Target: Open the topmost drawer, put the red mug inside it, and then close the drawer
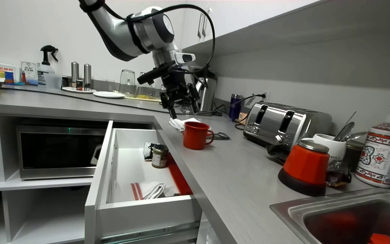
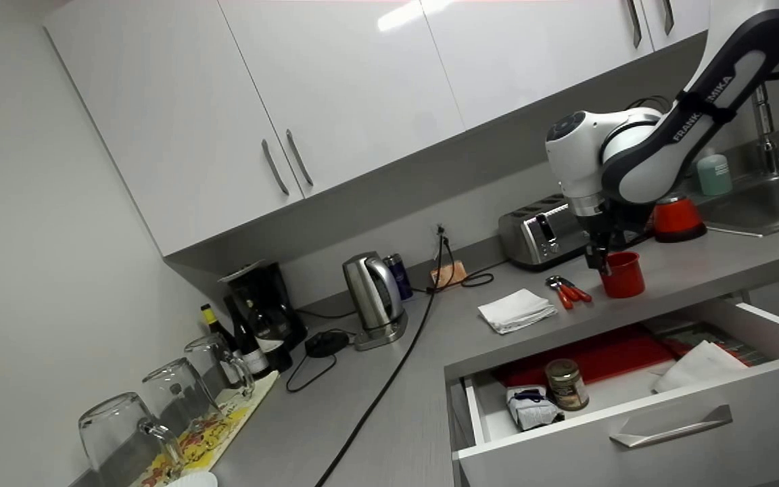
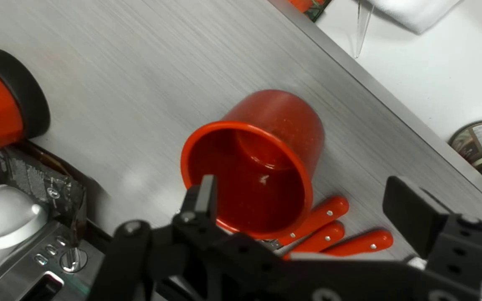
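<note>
While the gripper (image 3: 301, 188) hangs with jaws spread wide and nothing clasped, the likeliest trouble is an off-centre grasp of the red mug (image 1: 195, 136), which stands upright on the grey counter (image 1: 249, 169) near the middle of the frame in an exterior view. Low and left of centre in the wrist view, one finger (image 3: 204, 196) overlaps the edge of the mug's mouth, while its partner sits well off to the right, clear of the mug; lowered straight down, the nearer finger might strike the rim and tip the mug. Whether it touches that rim is hard to say from this angle. Just below and to the right of the mug there, a red-handled tool (image 3: 325, 215) lies where the farther finger could catch it. The topmost drawer (image 2: 565, 460) already stands open, at lower right in an exterior view, but room inside looks uneven: a jar (image 2: 567, 387) and a wrapped packet (image 2: 531, 407) occupy its left end, with a white cloth (image 2: 700, 366) farther right. Released onto any of these, the mug could topple. Perched high there, it might snag the counter's edge as the drawer closes.
</note>
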Available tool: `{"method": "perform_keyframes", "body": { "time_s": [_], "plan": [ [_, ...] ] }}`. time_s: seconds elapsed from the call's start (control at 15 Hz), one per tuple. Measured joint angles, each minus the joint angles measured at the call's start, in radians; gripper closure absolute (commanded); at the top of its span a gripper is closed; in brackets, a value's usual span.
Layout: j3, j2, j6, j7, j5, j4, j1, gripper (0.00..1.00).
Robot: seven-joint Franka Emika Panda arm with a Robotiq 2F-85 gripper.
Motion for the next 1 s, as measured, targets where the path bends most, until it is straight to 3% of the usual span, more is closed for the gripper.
{"method": "perform_keyframes", "body": {
  "time_s": [0.47,0.6,1.0],
  "plan": [
    [-0.012,0.145,-0.072,-0.084,0.093,0.170,0.007,0.00],
    [-0.013,0.193,-0.088,-0.102,0.115,0.222,0.007,0.28],
    [-0.028,0.291,-0.126,-0.121,0.154,0.346,0.007,0.73]
  ]
}}
